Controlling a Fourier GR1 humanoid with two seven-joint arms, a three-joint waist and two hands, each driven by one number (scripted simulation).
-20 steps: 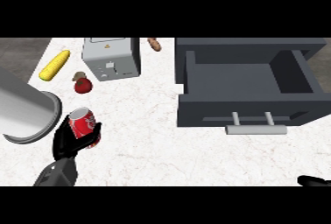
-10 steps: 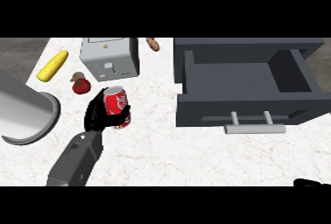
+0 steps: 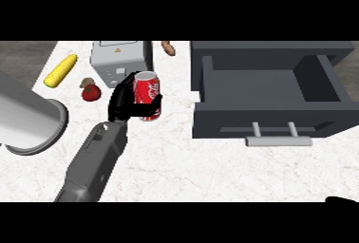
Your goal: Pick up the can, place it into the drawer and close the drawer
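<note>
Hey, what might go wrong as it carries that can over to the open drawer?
The left hand holds the red can left of the open drawer, so the can may clip the drawer's near-side wall if carried low. The grey appliance sits just behind the hand and could get bumped.

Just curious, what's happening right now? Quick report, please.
Left hand gripping red can. Right hand barely in view. Drawer open, path clear.

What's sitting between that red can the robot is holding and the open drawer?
Nothing: in the head view only bare white countertop separates the can, held in the left hand, from the open drawer.
</note>
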